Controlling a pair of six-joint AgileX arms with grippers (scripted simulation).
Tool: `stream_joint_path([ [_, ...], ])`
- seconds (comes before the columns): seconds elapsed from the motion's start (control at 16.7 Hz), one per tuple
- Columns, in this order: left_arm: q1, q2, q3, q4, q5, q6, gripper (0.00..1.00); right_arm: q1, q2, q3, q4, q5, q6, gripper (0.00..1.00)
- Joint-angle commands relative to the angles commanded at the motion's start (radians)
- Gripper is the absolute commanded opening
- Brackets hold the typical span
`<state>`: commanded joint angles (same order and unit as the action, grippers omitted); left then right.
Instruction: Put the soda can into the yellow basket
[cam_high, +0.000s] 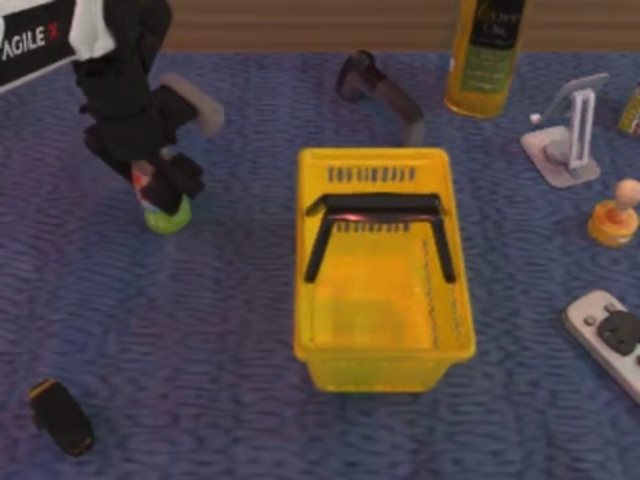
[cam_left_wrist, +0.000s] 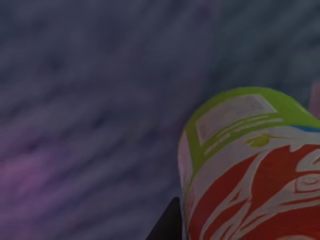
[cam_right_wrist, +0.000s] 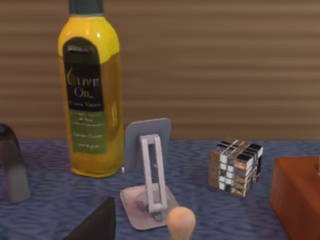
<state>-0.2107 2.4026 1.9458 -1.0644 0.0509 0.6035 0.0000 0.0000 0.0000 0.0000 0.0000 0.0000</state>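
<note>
Surface: blue-purple woven cloth over the table (cam_high: 250, 400)
Centre: yellow basket (cam_high: 385, 370)
Left: soda can (cam_high: 165, 213), black device (cam_high: 62, 417)
Far edge: olive oil bottle (cam_high: 487, 55), phone stand (cam_high: 568, 135)
Right: wooden stamp (cam_high: 615, 213), power strip (cam_high: 610, 338), Rubik's cube (cam_right_wrist: 236, 166)

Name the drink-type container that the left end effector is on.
The soda can, red over lime green, at the table's left; the tall olive oil bottle stands untouched at the far edge.

Left tool (cam_high: 158, 180) hides most of soda can (cam_high: 167, 213); olive oil bottle (cam_high: 487, 55) top cut off.
</note>
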Motion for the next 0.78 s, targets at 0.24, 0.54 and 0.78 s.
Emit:
stream_joint_path([
  [0.24,-0.015,-0.026,-0.063,0.215,0.153,-0.065,0.0,0.0,0.0,0.0,0.0,0.0,0.0,1.0],
  [0.54,-0.042,-0.067,-0.204,0.644,0.442,-0.195,0.0,0.0,0.0,0.0,0.0,0.0,0.0,1.0],
  [0.78,-0.067,-0.115,-0.353,1.06,0.702,-0.322,0.0,0.0,0.0,0.0,0.0,0.0,0.0,1.0],
])
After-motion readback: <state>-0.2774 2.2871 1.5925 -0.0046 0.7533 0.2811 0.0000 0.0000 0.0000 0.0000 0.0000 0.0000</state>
